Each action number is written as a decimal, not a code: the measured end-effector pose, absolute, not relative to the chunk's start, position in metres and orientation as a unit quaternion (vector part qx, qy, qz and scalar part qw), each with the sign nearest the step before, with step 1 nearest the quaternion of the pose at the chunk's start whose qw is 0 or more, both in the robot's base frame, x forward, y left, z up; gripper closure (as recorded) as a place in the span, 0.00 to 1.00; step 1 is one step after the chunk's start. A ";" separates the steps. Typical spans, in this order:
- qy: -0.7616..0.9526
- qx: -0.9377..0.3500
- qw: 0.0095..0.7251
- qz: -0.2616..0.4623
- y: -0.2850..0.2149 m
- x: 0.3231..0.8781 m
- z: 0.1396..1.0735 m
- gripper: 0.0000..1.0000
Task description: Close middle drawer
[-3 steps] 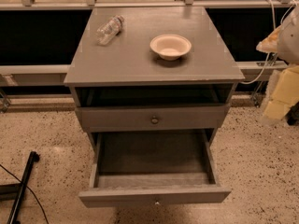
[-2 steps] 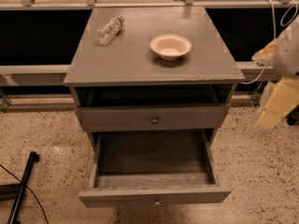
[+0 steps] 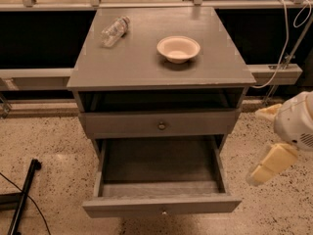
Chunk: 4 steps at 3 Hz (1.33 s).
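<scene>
The middle drawer (image 3: 161, 168) is a wide, shallow grey drawer. It stands pulled far out of the cabinet and is empty inside, with its plain front (image 3: 161, 205) nearest the camera. The uppermost drawer (image 3: 161, 125) above it is shut, with a round knob at its centre. The lowest drawer is hidden beneath the open one. My gripper (image 3: 269, 140) hangs in the air to the right of the cabinet, near the height of its top and apart from it. Its two cream fingers (image 3: 272, 163) stand spread with nothing between them.
A white bowl (image 3: 178, 48) and a lying clear plastic bottle (image 3: 115, 30) rest on the cabinet top (image 3: 146, 62). A black stand leg (image 3: 22, 199) lies on the speckled floor at the left. A rail and cables (image 3: 283, 43) run behind at the right.
My gripper has moved down and a little left. The drawers, bowl and bottle have not moved.
</scene>
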<state>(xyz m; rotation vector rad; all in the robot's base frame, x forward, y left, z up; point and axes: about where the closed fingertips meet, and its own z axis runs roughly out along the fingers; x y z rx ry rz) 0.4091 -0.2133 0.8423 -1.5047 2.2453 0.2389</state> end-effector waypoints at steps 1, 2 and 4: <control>0.809 -0.544 0.201 0.096 -0.212 0.412 0.827 0.00; 0.784 -0.536 0.256 0.178 -0.190 0.406 0.754 0.00; 0.723 -0.572 0.329 0.203 -0.163 0.398 0.692 0.00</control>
